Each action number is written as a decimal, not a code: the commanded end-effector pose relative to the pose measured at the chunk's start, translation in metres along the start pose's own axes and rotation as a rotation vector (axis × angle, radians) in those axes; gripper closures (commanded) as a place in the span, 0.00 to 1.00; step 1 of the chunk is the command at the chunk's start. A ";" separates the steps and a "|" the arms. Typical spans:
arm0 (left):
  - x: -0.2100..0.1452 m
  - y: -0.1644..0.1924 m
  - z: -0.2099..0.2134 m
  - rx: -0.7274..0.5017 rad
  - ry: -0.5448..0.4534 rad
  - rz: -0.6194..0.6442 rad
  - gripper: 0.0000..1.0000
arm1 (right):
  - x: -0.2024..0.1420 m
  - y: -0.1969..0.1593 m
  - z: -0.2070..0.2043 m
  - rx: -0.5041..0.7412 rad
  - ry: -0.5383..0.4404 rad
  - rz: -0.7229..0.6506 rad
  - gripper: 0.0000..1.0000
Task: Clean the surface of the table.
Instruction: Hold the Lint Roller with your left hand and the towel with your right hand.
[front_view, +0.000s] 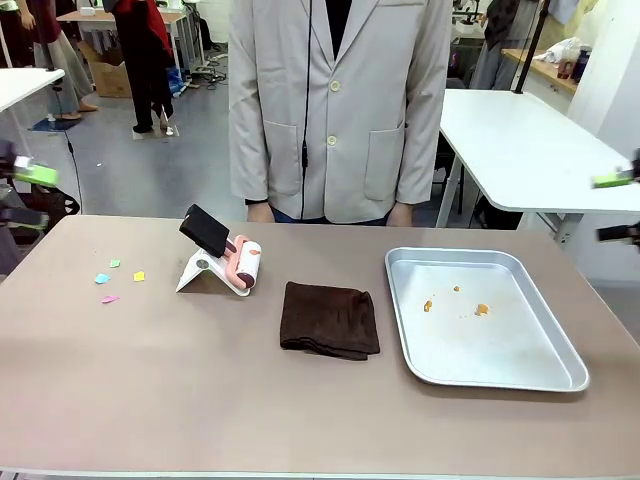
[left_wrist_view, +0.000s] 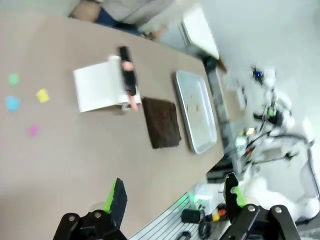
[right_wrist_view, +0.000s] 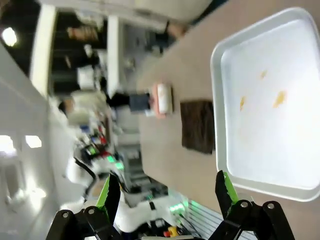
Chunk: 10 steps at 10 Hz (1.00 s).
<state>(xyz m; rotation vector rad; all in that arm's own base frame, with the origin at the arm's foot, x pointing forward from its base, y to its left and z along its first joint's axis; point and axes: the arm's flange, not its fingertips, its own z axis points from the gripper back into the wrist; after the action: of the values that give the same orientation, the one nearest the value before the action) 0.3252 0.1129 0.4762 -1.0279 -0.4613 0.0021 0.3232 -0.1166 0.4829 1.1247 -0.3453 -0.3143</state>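
Observation:
The taupe-brown table (front_view: 200, 400) carries a few coloured paper scraps (front_view: 110, 280) near its left end, seen again as scraps (left_wrist_view: 30, 100) in the left wrist view. A folded dark brown cloth (front_view: 330, 320) lies at the middle. A lint roller (front_view: 235, 258) with a black handle leans on a white stand. My left gripper (front_view: 30, 198) hangs open beyond the table's left end, its fingers (left_wrist_view: 117, 200) wide apart over the table edge. My right gripper (front_view: 618, 205) hangs open off the right end, its fingers (right_wrist_view: 223, 187) apart above the tray side.
A silver metal tray (front_view: 545, 375) with orange crumbs sits at the table's right. A person in a pale grey blazer (front_view: 340, 110) stands at the far edge. A white table (front_view: 520, 150) stands behind on the right. The tray (right_wrist_view: 220, 125), the cloth (right_wrist_view: 197, 125) and the roller (right_wrist_view: 162, 98) lie below the right wrist.

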 end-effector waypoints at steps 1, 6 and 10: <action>-0.033 0.042 0.021 -0.042 -0.125 0.107 0.00 | -0.047 -0.055 0.024 0.098 -0.111 -0.033 0.00; -0.070 0.068 0.032 -0.036 -0.342 0.294 0.00 | -0.048 -0.126 0.068 0.163 -0.230 -0.191 0.00; -0.028 0.088 0.080 -0.049 -0.292 0.285 0.00 | -0.015 -0.123 0.101 0.126 -0.206 -0.210 0.00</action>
<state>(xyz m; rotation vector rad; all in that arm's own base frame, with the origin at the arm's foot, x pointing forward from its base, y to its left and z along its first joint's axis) 0.2944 0.2162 0.4287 -1.1318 -0.5790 0.4231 0.2605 -0.2427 0.4012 1.2548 -0.4329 -0.6116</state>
